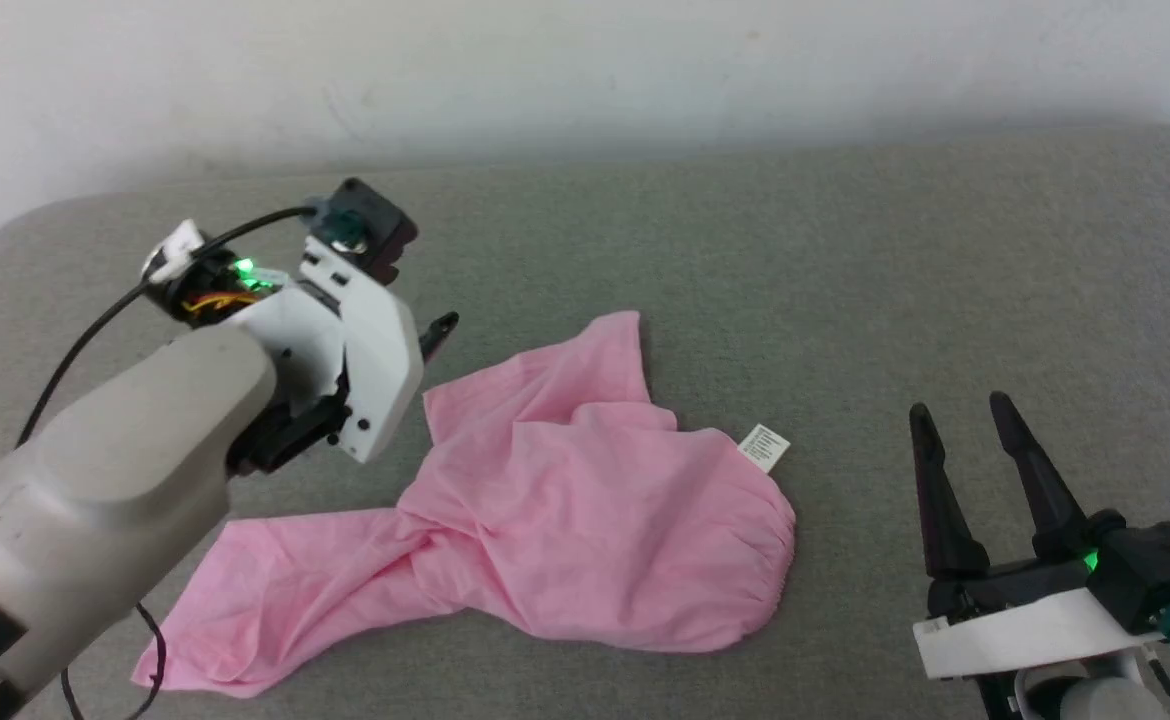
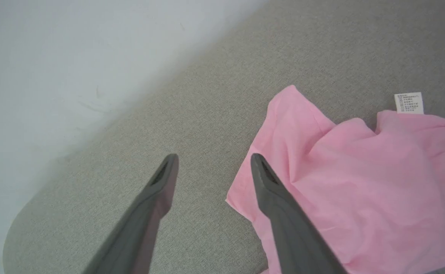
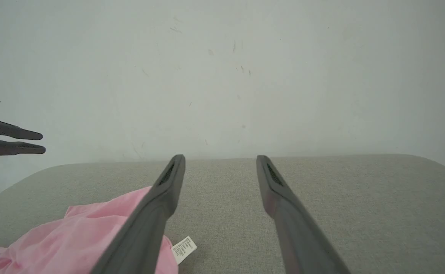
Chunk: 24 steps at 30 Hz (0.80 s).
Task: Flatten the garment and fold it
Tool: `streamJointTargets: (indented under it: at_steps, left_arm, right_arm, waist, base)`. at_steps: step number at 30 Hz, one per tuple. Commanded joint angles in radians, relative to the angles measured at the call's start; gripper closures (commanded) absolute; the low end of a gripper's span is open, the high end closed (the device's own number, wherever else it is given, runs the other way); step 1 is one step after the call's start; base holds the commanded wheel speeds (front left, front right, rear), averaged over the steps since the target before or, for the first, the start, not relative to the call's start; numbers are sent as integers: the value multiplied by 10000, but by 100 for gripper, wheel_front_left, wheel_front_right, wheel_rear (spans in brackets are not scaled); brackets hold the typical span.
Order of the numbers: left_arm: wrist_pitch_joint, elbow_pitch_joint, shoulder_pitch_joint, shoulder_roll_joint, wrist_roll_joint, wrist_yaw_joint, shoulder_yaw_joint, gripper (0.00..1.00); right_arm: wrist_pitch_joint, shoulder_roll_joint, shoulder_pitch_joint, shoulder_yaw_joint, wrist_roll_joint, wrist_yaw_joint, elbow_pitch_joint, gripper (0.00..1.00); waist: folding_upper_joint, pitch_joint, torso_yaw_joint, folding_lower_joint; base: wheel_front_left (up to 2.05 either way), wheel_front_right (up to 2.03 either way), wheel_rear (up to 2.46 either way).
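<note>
**Both end effectors open and empty; garment loose on counter**

Head view. The garment [image 1: 565, 500] lies mid-counter [image 1: 845, 250], between the two arms. The left end effector [image 1: 440, 330] is at the garment's upper left corner; its body hides most of it and one dark fingertip shows just beside the pink edge. I cannot tell its opening from here. The right end effector [image 1: 962, 408] sits apart from the garment's right edge, fingers spread, nothing between them. The cloth is light pink, thin and creased, bunched in the middle. A narrower part trails to the lower left, a pointed flap reaches toward the wall [image 1: 545, 70], and the right edge is a gathered hem. A small white label [image 1: 764, 447] sticks out at the upper right.

Left wrist view. The left end effector [image 2: 213, 158] is wide open and empty. One finger overlaps the edge of the garment [image 2: 359, 182]; I cannot tell whether it touches. The label [image 2: 409, 102] lies on the grey fabric beyond the pink.

Right wrist view. The right end effector [image 3: 220, 158] is wide open, holding nothing, over bare counter [image 3: 359, 198]. The garment [image 3: 74, 236] lies to the lower left, partly behind one finger, with the label [image 3: 184, 249] at its near edge. The left end effector [image 3: 42, 142] shows at the far left, raised clear of the counter.
</note>
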Motion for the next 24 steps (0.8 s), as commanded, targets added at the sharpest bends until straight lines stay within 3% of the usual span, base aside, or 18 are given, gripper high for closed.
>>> streamJointTargets:
  at_steps: [1,8,16,17,18,21,24]
  left_arm:
    - [205,543,-254,-283,83,-264,-160,0]
    - [1735,3449,-766,-1590,101,-1336,-657,0]
    - [3377,4788,-242,-2197,44,-1685,-892,0]
    - [3372,4683,-175,-2223,70,-1688,-905,26]
    - [3405,4568,-74,-2217,-59,-1690,-912,100]
    - [3016,4128,-84,-1999,-230,-1693,-923,100]
    - [1785,3817,-140,-1626,-479,-1694,-674,100]
  right_arm:
    - [-46,24,-216,12,-20,-9,-31,0]
    - [-46,24,-643,28,6,-9,-33,0]
    - [-46,24,-766,-83,55,-9,-23,0]
    - [-46,24,-756,-105,55,-9,-17,0]
    - [-46,24,-746,-105,49,-9,-8,0]
    - [-46,24,-677,-151,7,-9,-5,0]
    - [-46,24,-585,-156,-53,-9,-14,0]
  waist:
    - [2,415,-437,-1]
    - [2,1090,-1205,-1]
    - [2,1361,-1510,-1]
    - [2,1343,-1489,-1]
    - [2,1311,-1468,-1]
    - [2,1115,-1280,-1]
    - [2,879,-1105,-1]
  base:
    - [0,0,0]
    - [0,0,0]
    - [0,0,0]
    - [0,0,0]
    - [0,0,0]
    - [0,0,0]
    - [0,0,0]
